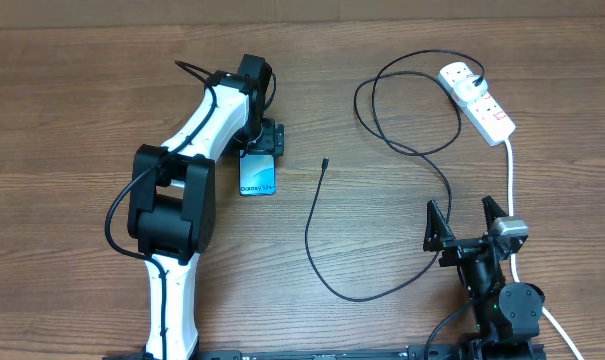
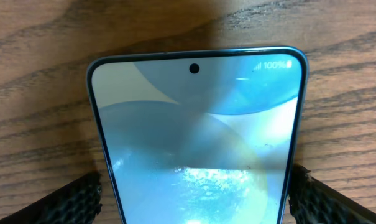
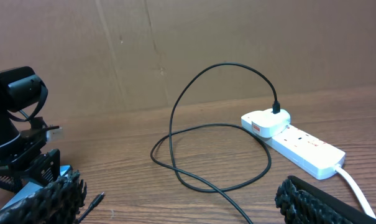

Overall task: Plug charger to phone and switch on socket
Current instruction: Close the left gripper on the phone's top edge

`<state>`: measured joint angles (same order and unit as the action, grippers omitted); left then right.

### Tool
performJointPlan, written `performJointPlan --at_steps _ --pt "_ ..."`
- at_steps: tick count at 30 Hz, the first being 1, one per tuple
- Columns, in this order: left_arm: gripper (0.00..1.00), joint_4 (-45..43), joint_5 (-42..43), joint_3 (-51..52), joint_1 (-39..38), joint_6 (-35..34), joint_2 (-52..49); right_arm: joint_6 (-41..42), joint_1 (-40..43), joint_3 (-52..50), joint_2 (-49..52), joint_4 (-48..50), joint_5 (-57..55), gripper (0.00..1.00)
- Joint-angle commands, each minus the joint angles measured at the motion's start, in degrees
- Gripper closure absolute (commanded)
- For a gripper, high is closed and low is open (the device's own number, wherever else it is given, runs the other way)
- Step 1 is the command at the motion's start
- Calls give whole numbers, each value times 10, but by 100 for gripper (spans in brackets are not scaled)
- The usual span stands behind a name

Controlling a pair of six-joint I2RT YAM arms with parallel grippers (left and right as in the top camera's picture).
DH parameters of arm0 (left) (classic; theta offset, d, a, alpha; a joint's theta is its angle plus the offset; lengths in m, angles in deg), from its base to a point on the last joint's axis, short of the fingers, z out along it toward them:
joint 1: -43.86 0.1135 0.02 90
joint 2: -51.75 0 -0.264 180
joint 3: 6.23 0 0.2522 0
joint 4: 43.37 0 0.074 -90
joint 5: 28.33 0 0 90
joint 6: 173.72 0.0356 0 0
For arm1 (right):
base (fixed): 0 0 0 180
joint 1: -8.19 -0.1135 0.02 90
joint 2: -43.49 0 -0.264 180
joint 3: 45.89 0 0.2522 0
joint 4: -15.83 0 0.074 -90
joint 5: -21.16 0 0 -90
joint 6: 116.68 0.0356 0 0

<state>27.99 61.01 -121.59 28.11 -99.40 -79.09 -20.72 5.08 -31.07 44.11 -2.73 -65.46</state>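
The phone (image 1: pixel 259 180) lies flat on the wooden table, cyan screen up. In the left wrist view the phone (image 2: pixel 197 118) fills the frame. My left gripper (image 1: pixel 264 142) (image 2: pixel 197 186) is down over it, one finger against each long edge. The charger's black cable (image 1: pixel 312 235) loops across the table. Its tiny connector (image 1: pixel 325 162) (image 3: pixel 97 199) lies loose to the right of the phone. Its other end sits in a white adapter (image 1: pixel 460 75) (image 3: pixel 266 120) in the socket (image 1: pixel 487 108) (image 3: pixel 306 146). My right gripper (image 1: pixel 466 215) (image 3: pixel 181 190) is open and empty at the front right.
The socket's thick white cord (image 1: pixel 510 180) (image 3: pixel 357 190) runs toward me past the right gripper. A brown cardboard wall (image 3: pixel 175 43) stands behind the table. The black cable makes a wide loop (image 1: pixel 402 110) left of the socket.
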Motion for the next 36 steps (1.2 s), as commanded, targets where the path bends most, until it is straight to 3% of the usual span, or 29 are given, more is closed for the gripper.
performJointPlan --at_steps 1,19,30,36 --pt "10 8 9 38 -5 24 -26 0 -2 -6 -4 2 -8 0" --pt "20 -28 23 77 -9 -76 -26 0 -2 -6 -4 2 -8 0" --pt "33 -28 33 76 -8 -82 -25 0 -2 -6 -4 2 -8 0" --pt "35 -3 33 51 -6 -81 -25 0 -2 -6 -4 2 -8 0"
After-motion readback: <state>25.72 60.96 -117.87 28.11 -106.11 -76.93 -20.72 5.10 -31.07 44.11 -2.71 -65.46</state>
